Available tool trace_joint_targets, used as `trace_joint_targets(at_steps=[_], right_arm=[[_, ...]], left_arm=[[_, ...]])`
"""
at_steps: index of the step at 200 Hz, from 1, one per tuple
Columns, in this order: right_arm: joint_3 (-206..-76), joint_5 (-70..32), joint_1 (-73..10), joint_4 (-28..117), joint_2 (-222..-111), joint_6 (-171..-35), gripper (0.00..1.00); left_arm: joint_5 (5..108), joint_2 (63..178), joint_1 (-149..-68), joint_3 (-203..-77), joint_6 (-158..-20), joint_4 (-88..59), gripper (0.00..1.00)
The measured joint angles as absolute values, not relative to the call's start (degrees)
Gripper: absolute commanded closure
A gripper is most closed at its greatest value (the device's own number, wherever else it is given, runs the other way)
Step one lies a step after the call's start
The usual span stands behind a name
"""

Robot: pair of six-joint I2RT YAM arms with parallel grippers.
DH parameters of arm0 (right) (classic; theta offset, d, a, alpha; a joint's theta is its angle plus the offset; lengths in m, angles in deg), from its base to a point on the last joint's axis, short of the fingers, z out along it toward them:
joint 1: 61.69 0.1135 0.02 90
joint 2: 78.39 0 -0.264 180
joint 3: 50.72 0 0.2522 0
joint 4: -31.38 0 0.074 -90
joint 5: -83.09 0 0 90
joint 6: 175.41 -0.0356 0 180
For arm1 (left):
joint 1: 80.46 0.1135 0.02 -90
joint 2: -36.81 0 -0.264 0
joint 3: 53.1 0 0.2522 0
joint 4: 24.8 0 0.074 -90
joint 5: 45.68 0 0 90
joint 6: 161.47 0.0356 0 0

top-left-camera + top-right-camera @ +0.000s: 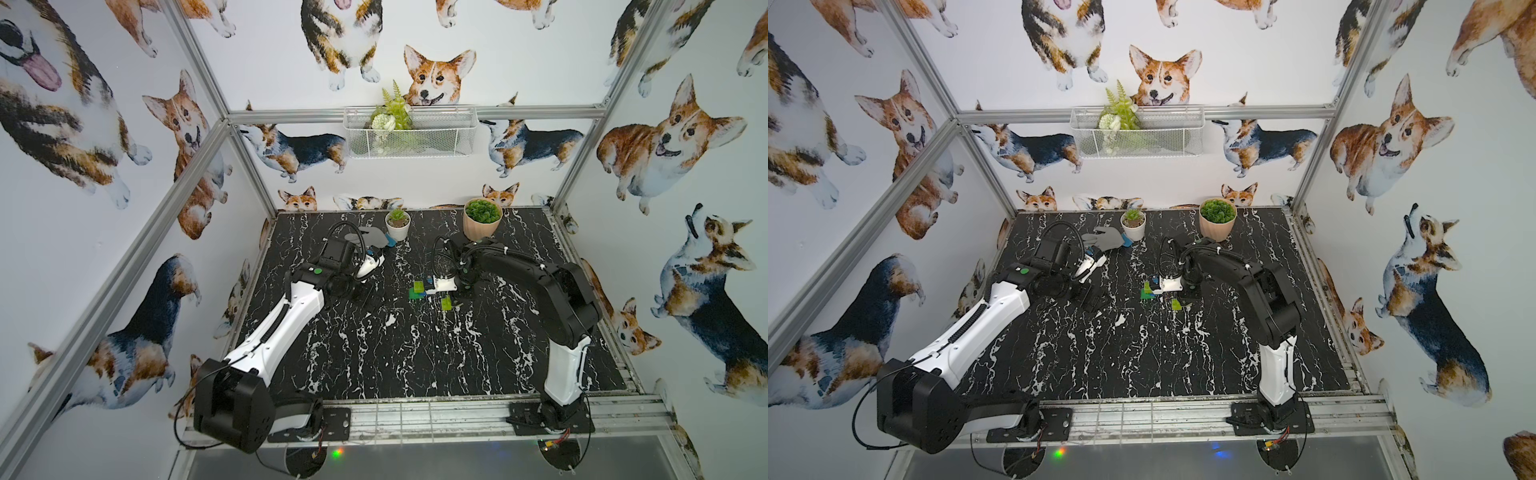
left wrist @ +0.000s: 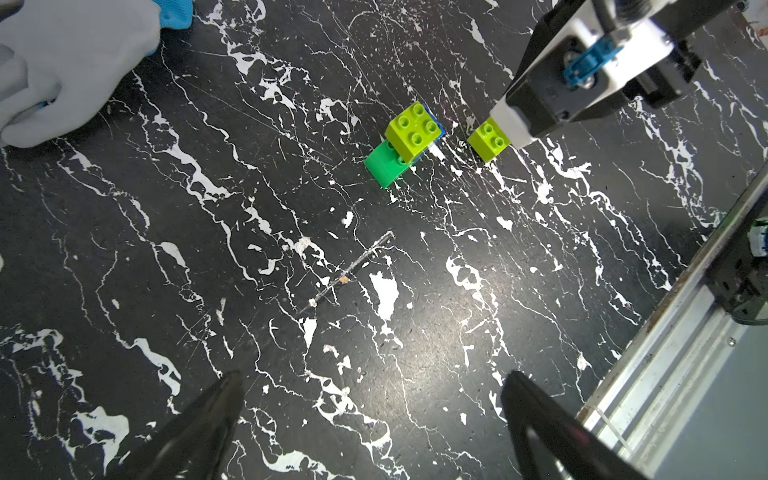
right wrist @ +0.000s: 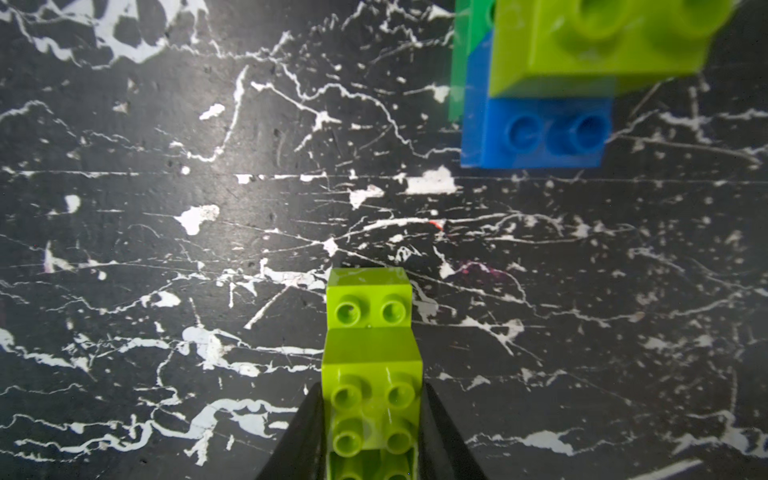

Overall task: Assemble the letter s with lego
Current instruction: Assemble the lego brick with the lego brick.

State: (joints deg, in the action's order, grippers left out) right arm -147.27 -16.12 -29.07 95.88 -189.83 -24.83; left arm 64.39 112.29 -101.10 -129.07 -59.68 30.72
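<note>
A stepped pair [image 3: 372, 374] of lime-green studded plastic bricks is clamped between the right fingers [image 3: 299, 440], which press on both sides of its upper brick. Whether it rests on the black, white-veined tabletop [image 1: 415, 353] or hangs just above it cannot be told. In a top view the stepped pair [image 1: 446, 303] shows just right of the frame's centre. The part-built cluster [image 1: 417, 289] lies near it, up and to the left, not touching. That cluster is a lime-green brick [image 3: 598, 41] seated on a blue brick [image 3: 540, 133], with a darker green rounded brick [image 2: 384, 166] joined alongside.

The next move likely turns on the blue brick's two bare studs, which face the held pair. The pair's long axis runs straight out from the fingers, square to that stud row. The cluster sits to one side of this line, so a lift and a sideways shift look needed.

The left fingers [image 2: 199, 428] are spread wide and empty, left of centre and farther off. Bare tabletop surrounds the bricks. The grey fabric glove [image 1: 372, 237], small white plant pot [image 1: 397, 230] and ribbed peach plant pot [image 1: 482, 226] stand near the tabletop's upper edge, the first two close together.
</note>
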Motion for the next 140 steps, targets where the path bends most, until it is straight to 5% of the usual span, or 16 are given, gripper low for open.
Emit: trace_joint_targets(at_steps=[140], right_arm=[[-140.05, -24.82, -29.47, 86.94, -186.68, -25.83, 0.61]], left_arm=[[64.94, 112.51, -101.10, -129.07, -59.72, 30.74, 0.00]])
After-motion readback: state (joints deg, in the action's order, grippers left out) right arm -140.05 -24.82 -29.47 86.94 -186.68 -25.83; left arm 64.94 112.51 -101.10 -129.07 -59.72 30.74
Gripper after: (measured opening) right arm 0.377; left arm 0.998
